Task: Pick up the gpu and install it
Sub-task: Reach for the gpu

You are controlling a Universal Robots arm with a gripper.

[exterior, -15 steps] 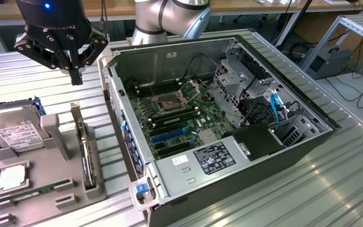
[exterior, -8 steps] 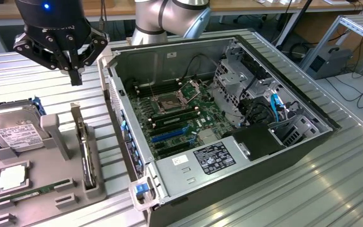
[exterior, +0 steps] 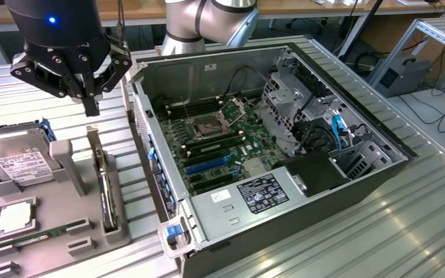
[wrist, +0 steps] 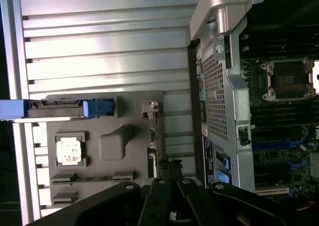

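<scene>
Gripper (exterior: 92, 110) hung with fingers pressed together, holding nothing, above the one gpu (exterior: 105, 185); we counted one hard drive (exterior: 14, 159), one memory stick (exterior: 29, 238) too.

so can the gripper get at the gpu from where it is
Probably yes: the gripper hangs above the gpu, which stands on edge in the grey tray with nothing over it, though the jaws are shut.

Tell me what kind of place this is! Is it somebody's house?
Probably not a house. It looks like a robot lab or workshop: a robot arm reaches over a metal-slat table, beside an open computer case and a grey tray of computer parts.
</scene>
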